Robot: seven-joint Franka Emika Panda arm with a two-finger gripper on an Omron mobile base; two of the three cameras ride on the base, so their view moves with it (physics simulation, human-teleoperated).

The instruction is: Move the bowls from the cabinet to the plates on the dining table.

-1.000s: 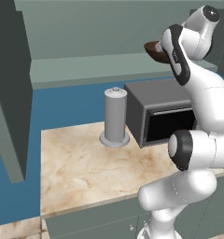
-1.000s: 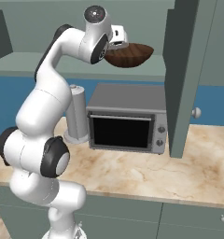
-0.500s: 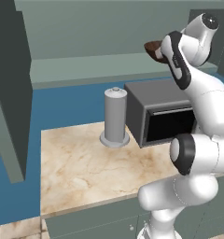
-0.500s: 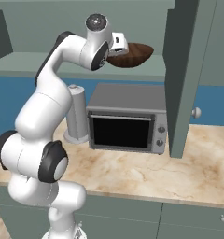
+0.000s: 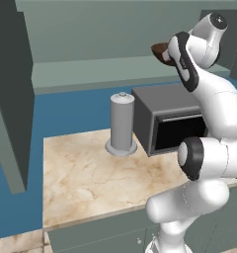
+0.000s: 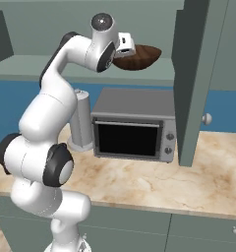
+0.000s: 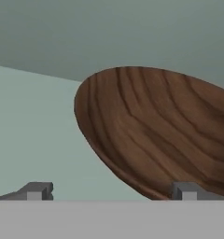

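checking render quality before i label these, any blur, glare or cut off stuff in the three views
Left base view: sharp and evenly lit, no glare; the arm hides most of the wooden bowl. Right base view: equally crisp, with a soft sheen on the toaster oven door. Hand view: the bowl looms large and slightly soft, cropped at the right edge, its grain readable; the open claw shows just its tips.

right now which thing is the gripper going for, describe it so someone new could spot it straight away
Start at the grey toaster oven on the marble counter, then look straight up to the pale green shelf of the open wall cabinet. There, just in front of the open gripper, sits a shallow wood-grain bowl. Its dark brown striped surface sets it apart from the grey canister and the oven below.
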